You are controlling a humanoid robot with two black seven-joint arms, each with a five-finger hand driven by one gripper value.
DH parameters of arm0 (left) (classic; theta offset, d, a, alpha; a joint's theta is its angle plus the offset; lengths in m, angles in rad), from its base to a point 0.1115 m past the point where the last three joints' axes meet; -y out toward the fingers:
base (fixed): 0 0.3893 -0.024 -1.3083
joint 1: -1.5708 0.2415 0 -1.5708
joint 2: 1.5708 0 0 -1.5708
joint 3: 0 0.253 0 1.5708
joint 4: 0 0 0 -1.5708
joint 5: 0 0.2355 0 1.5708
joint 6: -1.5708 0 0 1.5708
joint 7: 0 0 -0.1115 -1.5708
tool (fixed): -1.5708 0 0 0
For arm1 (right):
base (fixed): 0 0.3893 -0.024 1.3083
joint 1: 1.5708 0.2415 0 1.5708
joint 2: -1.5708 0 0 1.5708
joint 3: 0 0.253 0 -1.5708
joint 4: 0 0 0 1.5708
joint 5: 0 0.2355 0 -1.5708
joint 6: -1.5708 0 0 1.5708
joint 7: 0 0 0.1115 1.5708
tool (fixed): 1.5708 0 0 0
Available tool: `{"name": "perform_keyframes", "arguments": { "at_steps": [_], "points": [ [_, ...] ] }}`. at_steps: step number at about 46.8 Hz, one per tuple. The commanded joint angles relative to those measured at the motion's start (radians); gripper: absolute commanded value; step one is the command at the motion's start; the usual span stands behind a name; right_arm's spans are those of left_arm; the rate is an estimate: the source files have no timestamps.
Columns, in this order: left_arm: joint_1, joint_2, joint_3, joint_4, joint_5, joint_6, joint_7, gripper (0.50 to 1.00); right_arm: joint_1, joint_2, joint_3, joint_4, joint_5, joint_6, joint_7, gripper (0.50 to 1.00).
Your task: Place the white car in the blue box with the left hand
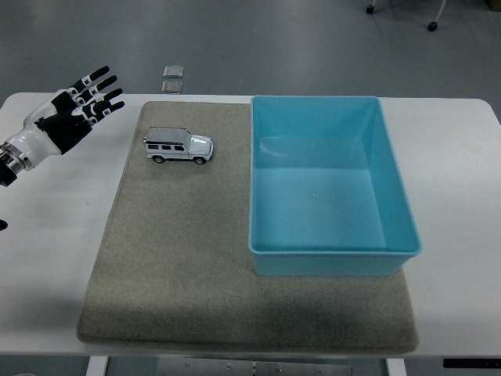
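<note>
A white toy car [178,146] stands on its wheels on the grey mat [180,258], near the mat's far left part, its front pointing right. A blue box [333,244] sits on the right part of the mat, open and empty. My left hand [78,106] hovers over the table's far left, to the left of the car and apart from it, fingers spread and holding nothing. My right hand is out of view.
The white table [47,258] carries the mat. The box's left wall stands a little to the right of the car. Two small clear squares [173,77] lie on the floor beyond the table's far edge.
</note>
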Motion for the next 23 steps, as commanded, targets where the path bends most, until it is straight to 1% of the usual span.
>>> {"name": "perform_keyframes", "arguments": {
  "at_steps": [1, 6, 23],
  "points": [
    [0.001, -0.002, 0.000, 0.002, 0.003, 0.000, 0.000, 0.999, 0.000, 0.000, 0.000, 0.000, 0.000, 0.000, 0.000, 0.936],
    [0.000, -0.012, 0.000, 0.006, 0.001, 0.000, 0.000, 0.999, 0.000, 0.000, 0.000, 0.000, 0.000, 0.000, 0.000, 0.936],
    [-0.023, -0.009, 0.005, 0.033, 0.018, 0.000, -0.002, 0.999, 0.000, 0.000, 0.000, 0.000, 0.000, 0.000, 0.000, 0.936]
  ]
}}
